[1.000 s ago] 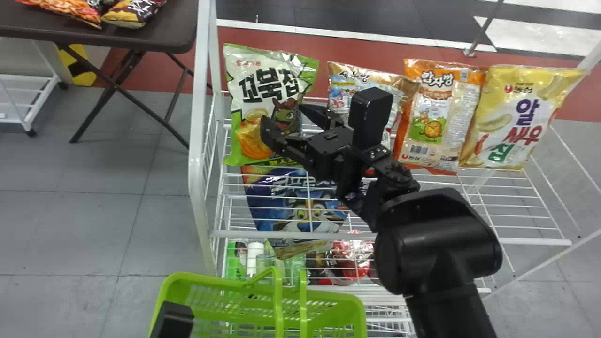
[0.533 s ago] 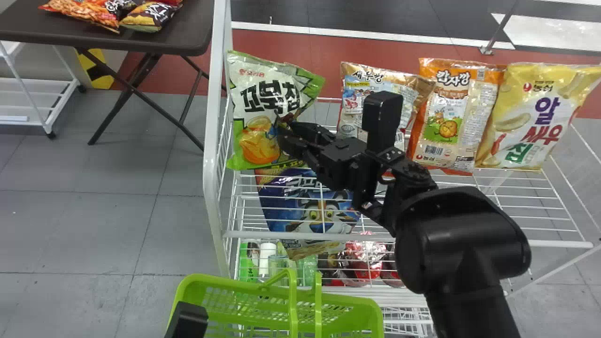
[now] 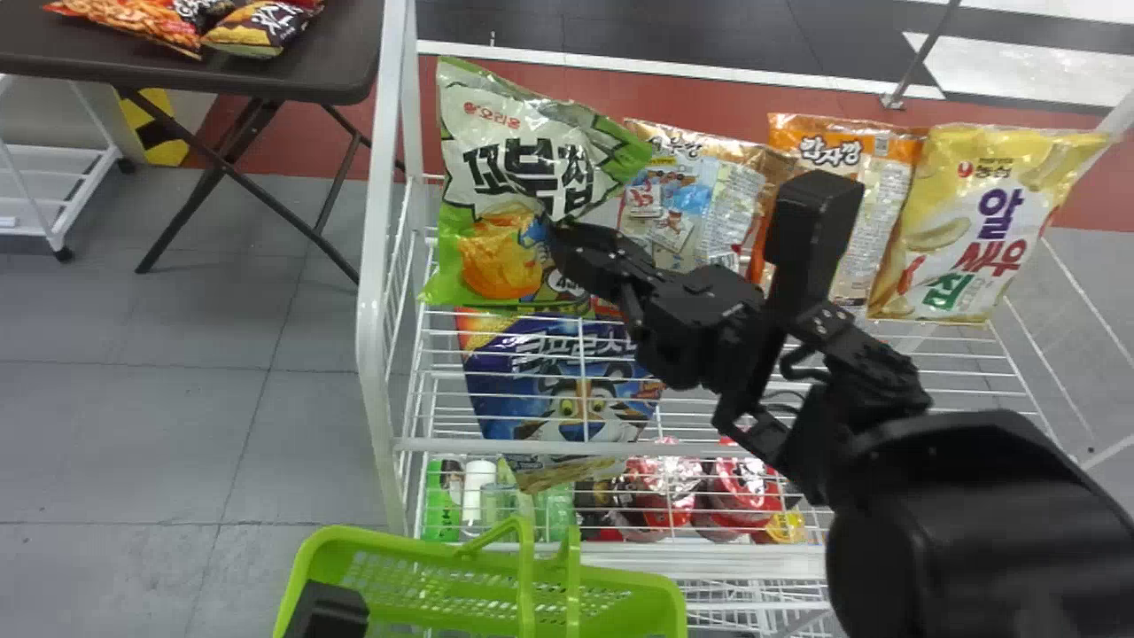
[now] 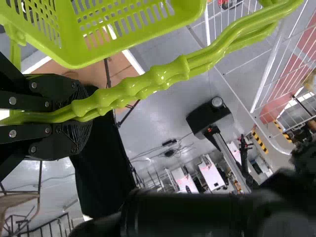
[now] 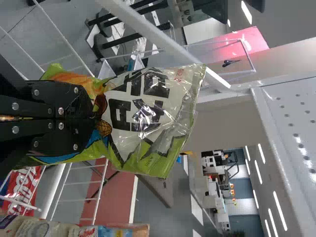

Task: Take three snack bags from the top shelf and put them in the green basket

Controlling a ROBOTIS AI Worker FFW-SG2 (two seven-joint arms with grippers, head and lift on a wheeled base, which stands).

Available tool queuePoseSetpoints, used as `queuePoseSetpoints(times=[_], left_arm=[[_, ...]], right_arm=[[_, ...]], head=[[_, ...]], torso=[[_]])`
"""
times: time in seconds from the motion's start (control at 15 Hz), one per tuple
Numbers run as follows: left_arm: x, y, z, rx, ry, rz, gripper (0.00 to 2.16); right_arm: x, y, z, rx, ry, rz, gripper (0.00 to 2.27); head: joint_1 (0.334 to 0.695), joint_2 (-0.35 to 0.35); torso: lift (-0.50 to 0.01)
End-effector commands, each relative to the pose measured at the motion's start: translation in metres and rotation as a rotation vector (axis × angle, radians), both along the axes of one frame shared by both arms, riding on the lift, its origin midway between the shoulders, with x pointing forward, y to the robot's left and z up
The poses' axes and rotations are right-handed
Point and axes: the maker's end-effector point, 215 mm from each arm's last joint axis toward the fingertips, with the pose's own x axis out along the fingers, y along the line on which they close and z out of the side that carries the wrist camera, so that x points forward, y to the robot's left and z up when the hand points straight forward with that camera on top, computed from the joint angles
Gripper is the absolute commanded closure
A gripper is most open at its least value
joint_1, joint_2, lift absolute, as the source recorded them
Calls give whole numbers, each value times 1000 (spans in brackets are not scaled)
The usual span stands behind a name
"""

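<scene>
- Your right gripper (image 3: 564, 237) is clenched on the green bag (image 3: 523, 182), pinching its lower half; the film is creased at the fingers.
- That bag is at the left end of the shelf (image 3: 549, 447), close to the left post (image 3: 379, 221), above the wires toward the back edge.
- Your left gripper (image 4: 84, 116) is closed round the handle (image 4: 163, 79) of the basket (image 3: 381, 540), which hangs in front of the shelf, near its front left corner.
- The green bag's long axis runs nearly upright in the head view, leaning a little right at the top. Its printed top points up and away from you, the front print faces you, and the top edge slopes down to the right.
- If you swing left too soon, that bag could snag on the post, being so close to it.
- Its upper part flares past your fingertips and could brush the tan bag (image 3: 673, 208) and tip it; the orange bag (image 3: 877, 213) and yellow bag (image 3: 970, 221) come next along the back edge.
- Slick film held off-centre may let the bag pivot or slip as you bring it over the front rail.
- The basket's handle could catch it on the way down, so aim beside it.
</scene>
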Motion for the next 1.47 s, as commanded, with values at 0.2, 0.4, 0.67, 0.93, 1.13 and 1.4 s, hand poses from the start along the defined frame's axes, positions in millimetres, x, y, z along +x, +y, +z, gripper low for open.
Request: queuePoseSetpoints(times=[0.2, 0.4, 0.67, 0.93, 1.13, 1.4], left_arm=[[7, 0, -4, 20, -15, 19, 2020], [8, -5, -5, 25, -18, 18, 2020], [10, -8, -2, 23, -32, 15, 2020], [11, -8, -2, 23, -37, 14, 2020], [14, -8, -1, 26, -44, 16, 2020], [13, -10, 0, 22, -47, 11, 2020]], right_arm=[[-90, -59, 8, -20, 161, -37, 2246], [-149, -86, -16, 79, 415, -16, 2246], [-187, -108, -31, 122, 567, -32, 2246], [-215, -123, -57, 102, 657, -69, 2246], [-234, -138, -77, 65, 721, -115, 2246], [-248, -143, -84, 68, 758, -115, 2246]], head=[[695, -261], [695, -350], [695, -350], [695, -350], [695, -350], [695, -350]], torso=[[-38], [-38], [-38], [-38], [-38], [-38]])
